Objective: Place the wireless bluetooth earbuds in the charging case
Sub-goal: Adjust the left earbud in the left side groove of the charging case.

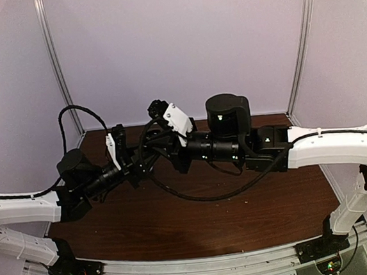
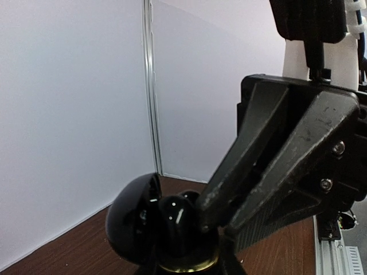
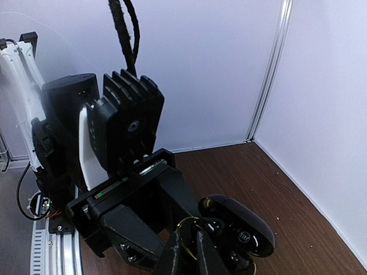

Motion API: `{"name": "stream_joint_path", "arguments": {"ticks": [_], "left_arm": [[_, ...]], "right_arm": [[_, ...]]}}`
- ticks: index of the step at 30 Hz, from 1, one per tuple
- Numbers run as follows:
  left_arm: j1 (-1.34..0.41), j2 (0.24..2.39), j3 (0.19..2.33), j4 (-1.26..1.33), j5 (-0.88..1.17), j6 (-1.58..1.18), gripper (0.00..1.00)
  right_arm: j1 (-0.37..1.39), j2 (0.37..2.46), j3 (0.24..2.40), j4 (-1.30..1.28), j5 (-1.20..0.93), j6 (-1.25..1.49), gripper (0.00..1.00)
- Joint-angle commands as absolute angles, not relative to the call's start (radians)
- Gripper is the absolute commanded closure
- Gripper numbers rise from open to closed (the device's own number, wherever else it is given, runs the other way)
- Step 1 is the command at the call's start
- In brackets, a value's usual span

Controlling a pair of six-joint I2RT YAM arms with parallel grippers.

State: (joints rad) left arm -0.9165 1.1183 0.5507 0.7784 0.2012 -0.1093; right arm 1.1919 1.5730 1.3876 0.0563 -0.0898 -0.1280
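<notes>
Both arms meet over the middle of a dark brown, wood-grained table point(image 1: 242, 216), closed in by smooth, pale lavender walls point(image 1: 163, 49) with thin metal posts in the corners. The arms are white plastic shells joined by matte black motor housings, and a black cable point(image 1: 201, 197) sags in a loop under the right one. Between them sits the charging case point(image 3: 238, 232), a glossy black, rounded pebble of a thing, lifted off the table with its domed lid point(image 2: 133, 220) swung open; a small round logo shows on the lid's inner face. A thin gold-coloured ring point(image 2: 189, 266) runs around the rim of the lower half. The left gripper point(image 3: 180, 223), with chunky, dull black fingers, is clamped on the lower half of the case and holds it up. The right gripper point(image 2: 215, 220) comes in from the right, its two long fingers of rough, scuffed dark metal tapering to a point, with small screws showing at their base. Its jaws are drawn nearly together, and the tips reach into the open case, right against a shiny black earbud point(image 2: 178, 220), a small rounded lump seated in the lower half just in front of the lid. From where I stand I can't tell whether the tips actually pinch that bud or only press on it.
</notes>
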Motion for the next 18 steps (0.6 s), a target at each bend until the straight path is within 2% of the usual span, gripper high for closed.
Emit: {"name": "stream_joint_path", "arguments": {"ticks": [1,12,18], "left_arm": [[-0.917,1.111,0.572,0.806,0.216,-0.097,1.0],[-0.917,1.108,0.567,0.8,0.222,-0.103,1.0],[-0.917,1.105,0.564,0.804,0.254,-0.091,1.0]], "right_arm": [[1.181,1.564,1.372,0.057,-0.063,-0.118,0.89],[1.181,1.467,1.337,0.077,-0.2,-0.137,0.85],[1.181,1.439,1.345,0.051,-0.18,-0.138,0.83]]}}
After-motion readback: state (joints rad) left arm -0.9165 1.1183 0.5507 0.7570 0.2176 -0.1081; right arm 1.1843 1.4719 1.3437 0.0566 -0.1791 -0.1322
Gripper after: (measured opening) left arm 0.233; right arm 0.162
